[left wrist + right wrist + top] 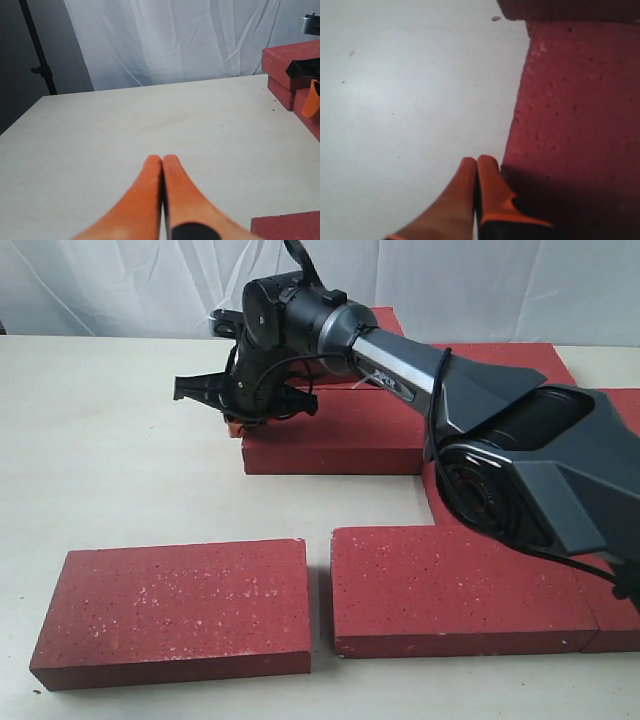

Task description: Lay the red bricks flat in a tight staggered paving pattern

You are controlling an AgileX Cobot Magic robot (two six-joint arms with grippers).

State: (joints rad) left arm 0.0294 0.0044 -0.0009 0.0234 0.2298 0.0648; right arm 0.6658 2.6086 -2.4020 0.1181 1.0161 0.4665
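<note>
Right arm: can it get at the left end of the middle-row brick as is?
Probably yes. The right end effector, shut, sits at the end of that red brick, over the table; nothing lies between them.

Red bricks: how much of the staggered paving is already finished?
Done: speckled dark red rectangular paver bricks lie flat, mostly staggered together. In hand: the right arm's shut jaws sit at the middle brick's left end. Remaining: closing the gap beside the front left brick.
</note>
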